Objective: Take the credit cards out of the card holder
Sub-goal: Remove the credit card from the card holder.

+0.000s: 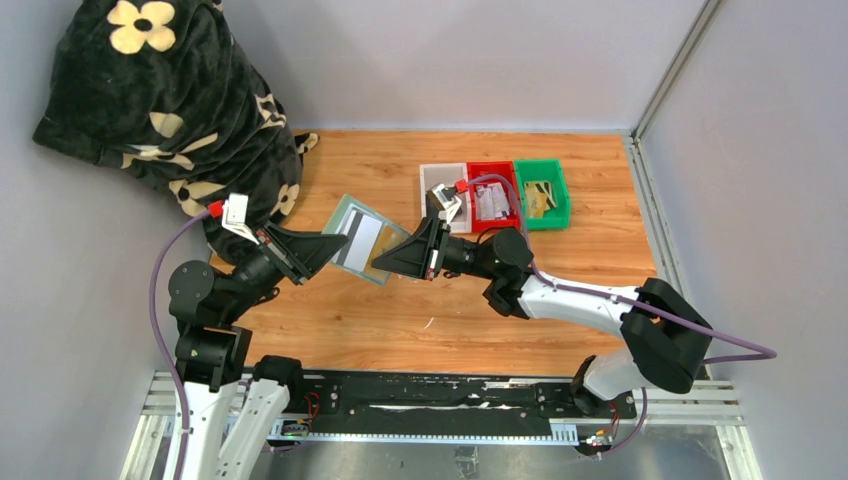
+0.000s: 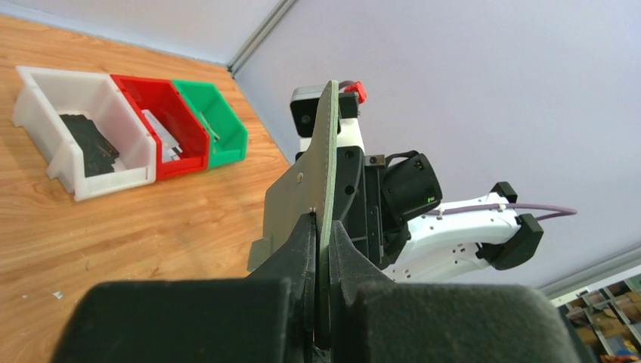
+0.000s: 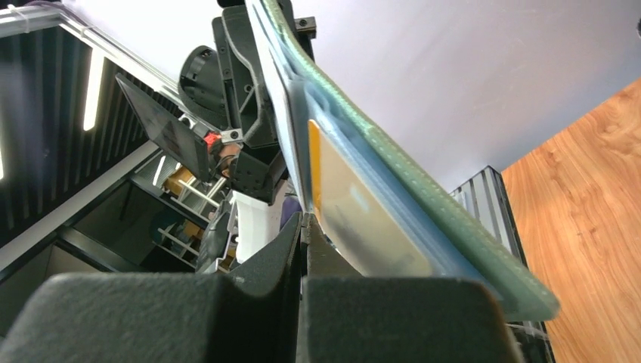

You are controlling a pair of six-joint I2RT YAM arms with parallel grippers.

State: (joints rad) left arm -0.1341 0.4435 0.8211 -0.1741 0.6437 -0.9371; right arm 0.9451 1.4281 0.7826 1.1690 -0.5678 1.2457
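Sage-green soft card holder (image 1: 360, 235): hold clamped in left gripper (image 1: 335, 246), nine o'clock; draw tan-gold plastic card (image 3: 363, 212), once pinched in right gripper (image 1: 386, 262), straight toward four.

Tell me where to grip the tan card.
Grip the card by its bare yellow edge at the pocket mouth, coming from the right gripper side: the rest sits under pocket film, and the left gripper clamps the holder opposite.

left arm (image 1: 205, 300) and right arm (image 1: 570, 298) in white shells with black joints, purple cable (image 1: 152, 285) trailing along each, left pincer (image 1: 335, 245) and right pincer (image 1: 388, 262) black and wedge-shaped, white wrist camera (image 1: 237, 210) with small red tab (image 1: 213, 209)
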